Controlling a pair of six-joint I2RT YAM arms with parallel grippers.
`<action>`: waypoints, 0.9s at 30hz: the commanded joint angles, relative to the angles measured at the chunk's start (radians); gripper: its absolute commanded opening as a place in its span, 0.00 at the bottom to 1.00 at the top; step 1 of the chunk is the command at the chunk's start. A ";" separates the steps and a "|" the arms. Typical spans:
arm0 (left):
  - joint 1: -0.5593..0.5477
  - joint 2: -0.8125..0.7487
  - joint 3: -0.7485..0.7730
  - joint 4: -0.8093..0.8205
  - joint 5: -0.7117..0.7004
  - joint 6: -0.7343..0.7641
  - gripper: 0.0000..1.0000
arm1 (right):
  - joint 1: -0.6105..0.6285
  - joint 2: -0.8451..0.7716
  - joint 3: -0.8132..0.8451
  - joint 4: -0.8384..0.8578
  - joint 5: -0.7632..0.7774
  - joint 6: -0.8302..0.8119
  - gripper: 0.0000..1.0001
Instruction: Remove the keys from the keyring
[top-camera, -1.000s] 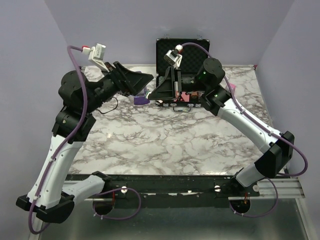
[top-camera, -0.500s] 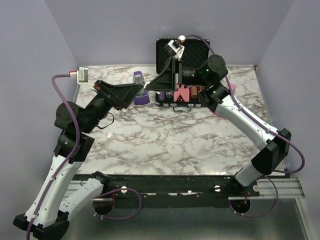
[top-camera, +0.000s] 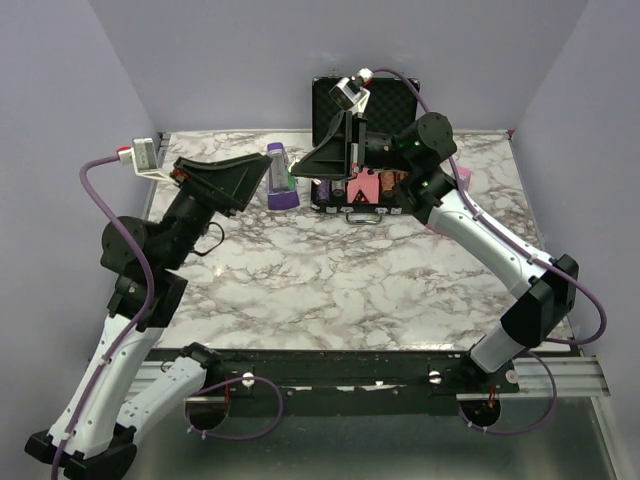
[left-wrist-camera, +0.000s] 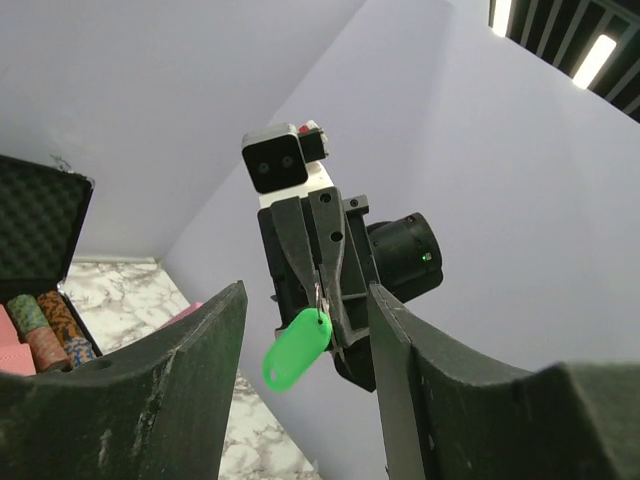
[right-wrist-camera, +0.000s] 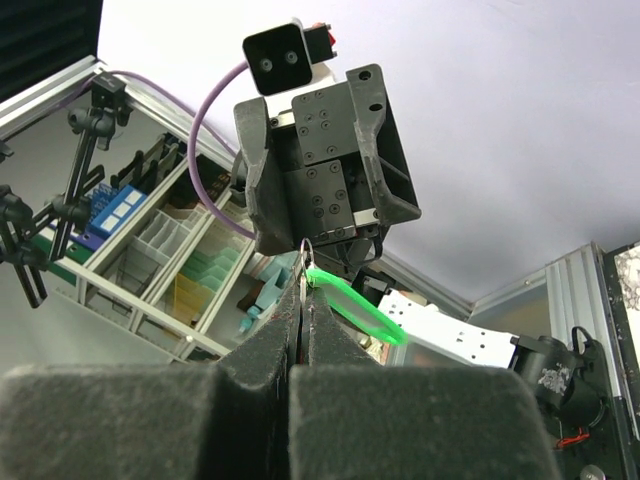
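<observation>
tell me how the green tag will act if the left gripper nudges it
The green tag hangs loose from a thin ring pinched in the right gripper, so it will probably swing or pivot away rather than resist. It looks like thin plastic, likely very light. Its smooth surface may slip between pads.

Left claw (top-camera: 258, 170) has pulled back to the left, away from right claw (top-camera: 300, 170) and keyring (left-wrist-camera: 297, 347). They were almost tip to tip and are now apart. Left elbow has swung out left. Purple object (top-camera: 279, 176) on worktop (top-camera: 350, 280) is now uncovered. Right claw has lifted slightly.
</observation>
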 joint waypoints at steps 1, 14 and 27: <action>-0.025 0.036 0.016 0.046 -0.005 0.009 0.59 | 0.003 -0.002 -0.015 0.037 0.016 0.012 0.01; -0.088 0.081 0.034 0.066 -0.017 0.038 0.48 | 0.001 -0.009 -0.017 0.013 0.005 0.002 0.01; -0.102 0.099 0.041 0.068 -0.019 0.048 0.36 | 0.003 0.004 0.000 -0.010 -0.012 -0.012 0.01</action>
